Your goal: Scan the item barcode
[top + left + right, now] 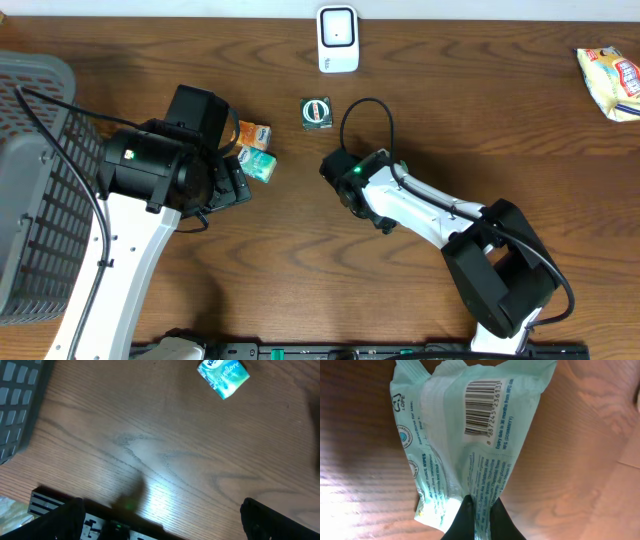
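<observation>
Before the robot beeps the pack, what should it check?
1. Grip: right hand shut on the wipes pack: ok.
2. Code: barcode uncovered and readable: ok.
3. Aim: barcode turned toward the scanner: cannot tell.
4. Target: scanner in sight, nothing on top of it: ok.
5. Other arm: left hand open, holding nothing: ok.

A: Overhead light?
B: Even and bright; soft shadows on the wooden table (pixel 480 110), dimmer at the top left corner.
A: Wrist cameras?
B: Left one is sharp, with white glare low on the wood. Right one is sharp: the barcode (pixel 482 407) on the wipes packet (pixel 470 465) reads clearly, glare at lower left.
</observation>
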Action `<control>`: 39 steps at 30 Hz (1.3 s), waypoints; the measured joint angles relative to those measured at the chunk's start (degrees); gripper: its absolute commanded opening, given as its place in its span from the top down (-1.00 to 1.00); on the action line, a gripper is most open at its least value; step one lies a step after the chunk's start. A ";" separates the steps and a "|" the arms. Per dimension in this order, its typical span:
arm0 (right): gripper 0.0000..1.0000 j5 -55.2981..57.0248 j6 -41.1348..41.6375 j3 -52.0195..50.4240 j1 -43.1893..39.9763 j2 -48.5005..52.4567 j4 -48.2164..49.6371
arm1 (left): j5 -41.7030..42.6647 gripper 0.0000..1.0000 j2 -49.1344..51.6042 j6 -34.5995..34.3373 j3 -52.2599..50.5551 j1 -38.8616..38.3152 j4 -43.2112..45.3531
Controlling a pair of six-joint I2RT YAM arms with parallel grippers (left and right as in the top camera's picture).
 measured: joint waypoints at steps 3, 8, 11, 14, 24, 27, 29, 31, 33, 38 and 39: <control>0.98 1.90 0.59 1.40 0.00 0.00 -3.54 | 0.00 -0.95 0.00 0.00 0.00 0.00 0.02; 0.98 6.91 1.36 4.17 0.00 0.00 -6.14 | 0.00 -0.95 0.00 0.00 0.00 0.00 0.00; 0.98 9.57 1.57 4.70 -0.02 0.00 -6.21 | 0.00 -0.95 0.00 0.00 0.00 0.00 0.02; 0.98 13.09 1.68 4.68 -0.52 0.00 -5.55 | 0.00 -0.96 0.00 0.00 0.00 0.00 0.02; 0.98 20.68 -0.42 4.24 -7.63 1.05 3.23 | 0.00 -0.95 0.00 0.00 0.00 0.00 0.02; 0.98 20.83 -2.84 4.22 -9.35 2.45 5.73 | 0.00 -0.95 0.00 0.00 0.00 0.00 0.02; 0.98 20.92 -4.22 4.20 -9.90 3.69 6.36 | 0.00 -0.96 0.00 0.00 0.00 0.00 0.02; 0.98 20.87 -5.35 4.13 -9.92 5.01 6.54 | 0.00 -0.95 0.00 0.00 0.00 0.00 0.02; 0.97 20.76 -6.05 4.04 -9.75 6.21 6.29 | 0.00 -0.95 0.00 0.00 0.00 0.00 0.02; 0.85 18.45 -7.74 4.00 -8.50 8.41 4.70 | 0.00 -0.95 0.00 0.00 0.00 0.00 0.02; 0.80 17.92 -8.00 3.96 -8.02 8.57 4.33 | 0.00 -0.96 0.00 0.00 0.00 0.00 0.02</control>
